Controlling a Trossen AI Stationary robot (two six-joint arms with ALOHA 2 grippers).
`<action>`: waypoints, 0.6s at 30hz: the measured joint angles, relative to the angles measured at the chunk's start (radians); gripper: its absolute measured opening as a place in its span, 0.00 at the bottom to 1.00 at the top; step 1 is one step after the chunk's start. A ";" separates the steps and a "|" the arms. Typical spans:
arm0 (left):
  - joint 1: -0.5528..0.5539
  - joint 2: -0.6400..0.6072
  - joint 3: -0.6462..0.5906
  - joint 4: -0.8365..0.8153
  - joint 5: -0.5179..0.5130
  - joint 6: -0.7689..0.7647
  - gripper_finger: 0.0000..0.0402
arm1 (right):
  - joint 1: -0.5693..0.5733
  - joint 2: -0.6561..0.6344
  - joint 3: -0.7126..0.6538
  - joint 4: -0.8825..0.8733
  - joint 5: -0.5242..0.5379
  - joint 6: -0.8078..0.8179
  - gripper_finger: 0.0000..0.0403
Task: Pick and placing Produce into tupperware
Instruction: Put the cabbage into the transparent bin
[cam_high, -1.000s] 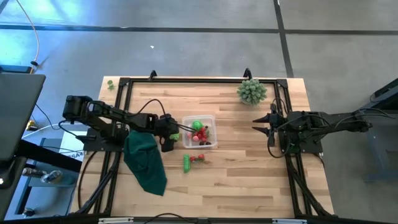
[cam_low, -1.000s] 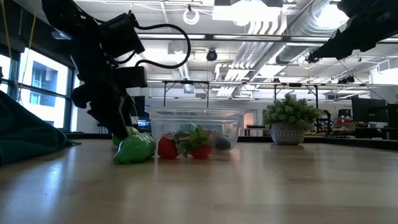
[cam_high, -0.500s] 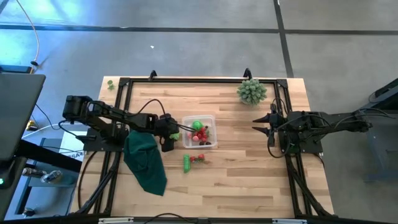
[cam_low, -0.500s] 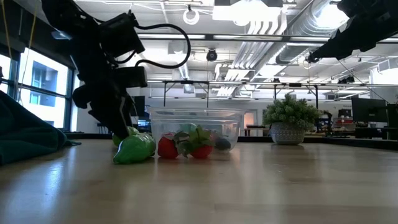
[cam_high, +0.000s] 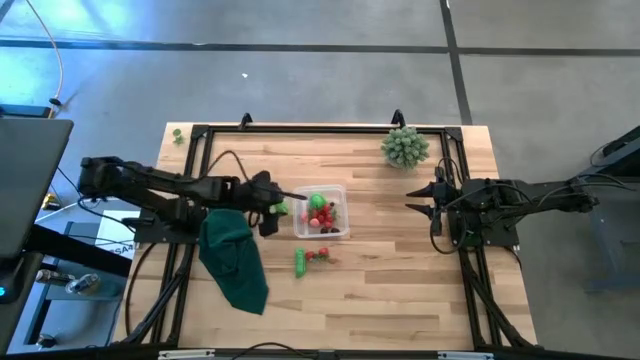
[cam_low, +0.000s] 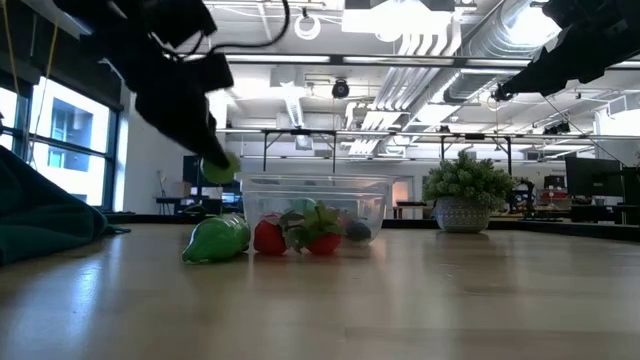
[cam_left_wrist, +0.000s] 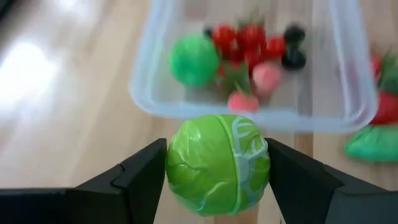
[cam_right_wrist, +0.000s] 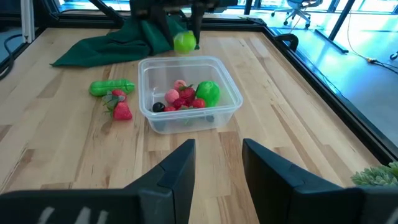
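Spreading under everything is a pale wooden plank table (cam_high: 380, 290) with a matte grain, bordered by a black metal frame and standing on a grey concrete floor; the low view is showing an open hall behind it with white ducts and ceiling lights.

At the table's left side a dark green cloth (cam_high: 235, 258) is lying crumpled in soft folds. Just above it the left tool (cam_high: 279, 208) is hanging off the surface, clenched on a round, glossy green ball of produce (cam_left_wrist: 217, 163) with pale leaf veins, its two dark fingers (cam_left_wrist: 142, 180) pressing on opposite sides. The ball is sitting just beside the left rim of the tupperware (cam_high: 340, 232), not yet over it.

That clear, thin-walled plastic box with rounded corners is resting near the table's middle, holding a smooth green sphere (cam_right_wrist: 208, 93) and small red, pink and dark pieces. In front of it a long green vegetable (cam_high: 299, 262) and red strawberries (cam_high: 320, 255) are lying on the wood.

Farther right a pale green spiky plant (cam_high: 404, 147) is standing at the back edge. The right tool (cam_high: 421, 198) is waiting at the right side, well apart from the box, its fingers released.
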 joint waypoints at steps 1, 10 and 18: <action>0.000 -0.026 0.002 -0.002 -0.010 0.006 0.61 | 0.000 0.000 0.000 0.000 0.000 0.000 0.31; 0.006 -0.110 0.169 -0.035 -0.056 0.096 0.59 | 0.000 0.000 0.000 0.000 0.000 0.000 0.31; 0.036 0.077 0.390 -0.163 0.013 0.205 0.59 | 0.000 0.000 0.000 -0.001 0.000 0.000 0.31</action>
